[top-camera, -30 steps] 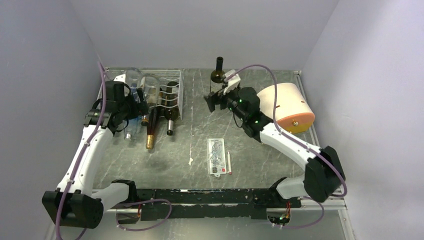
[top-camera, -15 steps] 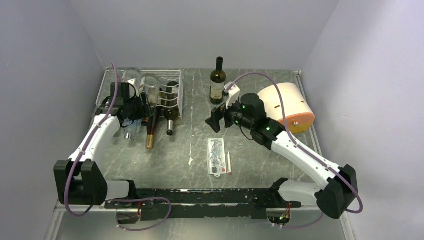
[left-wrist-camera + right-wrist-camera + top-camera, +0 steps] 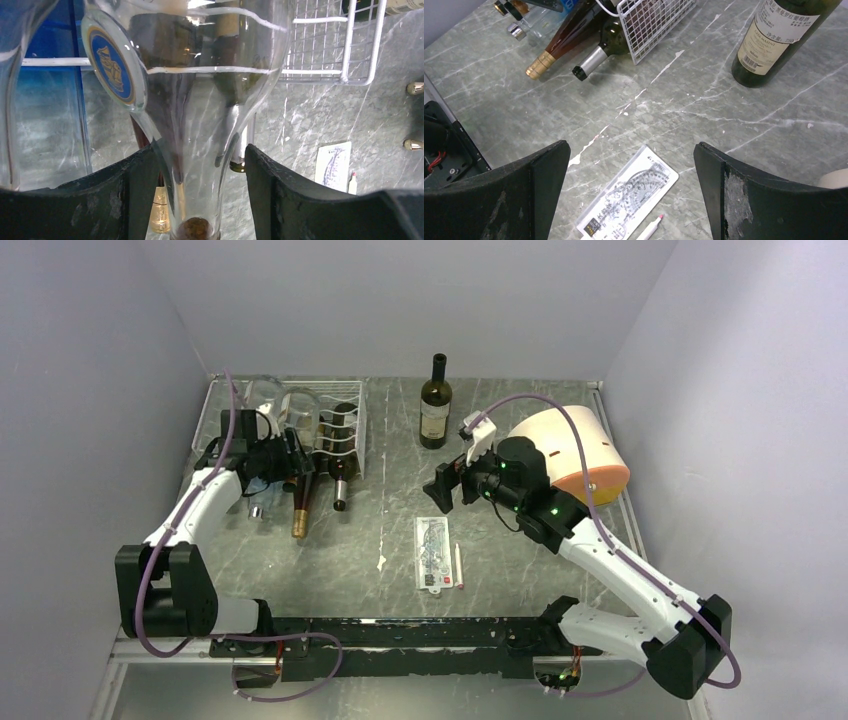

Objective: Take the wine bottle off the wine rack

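**Left fingers astride a bottle neck at the rack**

My left hand has its two fingers on either side of the neck of a clear bottle. The glass sits close between the pads. I cannot tell whether I am squeezing it or only flanking it. The bottle's body runs away from my fingers into the rack, lying on the white wires, with a round blue badge on its shoulder. Another clear bottle lies just to its left.

My right hand is spread wide and holds nothing, hanging over the table. A printed card and a pen lie beneath it. A dark bottle stands upright ahead of it.
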Robot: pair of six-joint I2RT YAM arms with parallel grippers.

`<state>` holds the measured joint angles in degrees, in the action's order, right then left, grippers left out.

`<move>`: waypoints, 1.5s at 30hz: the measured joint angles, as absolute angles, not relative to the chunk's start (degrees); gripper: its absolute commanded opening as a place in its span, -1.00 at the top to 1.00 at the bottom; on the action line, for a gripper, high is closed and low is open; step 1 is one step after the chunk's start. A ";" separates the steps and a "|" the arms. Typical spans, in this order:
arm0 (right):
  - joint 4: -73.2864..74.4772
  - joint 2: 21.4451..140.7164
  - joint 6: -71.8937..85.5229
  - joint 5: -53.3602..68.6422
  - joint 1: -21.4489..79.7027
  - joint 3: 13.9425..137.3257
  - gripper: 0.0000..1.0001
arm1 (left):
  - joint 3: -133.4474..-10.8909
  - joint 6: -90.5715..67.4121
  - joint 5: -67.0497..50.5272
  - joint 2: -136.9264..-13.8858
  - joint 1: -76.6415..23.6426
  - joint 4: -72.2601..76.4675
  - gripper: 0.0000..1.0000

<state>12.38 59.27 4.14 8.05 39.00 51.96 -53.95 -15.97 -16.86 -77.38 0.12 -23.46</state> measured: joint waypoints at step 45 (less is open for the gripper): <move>14.57 63.70 7.66 6.87 39.00 54.43 -1.00 | -52.25 -42.35 -48.27 -76.53 10.79 -15.38 0.86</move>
<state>14.57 63.70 7.66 6.87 39.00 54.43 -52.25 -42.35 -48.27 -76.53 10.79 -15.38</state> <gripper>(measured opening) 0.997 0.449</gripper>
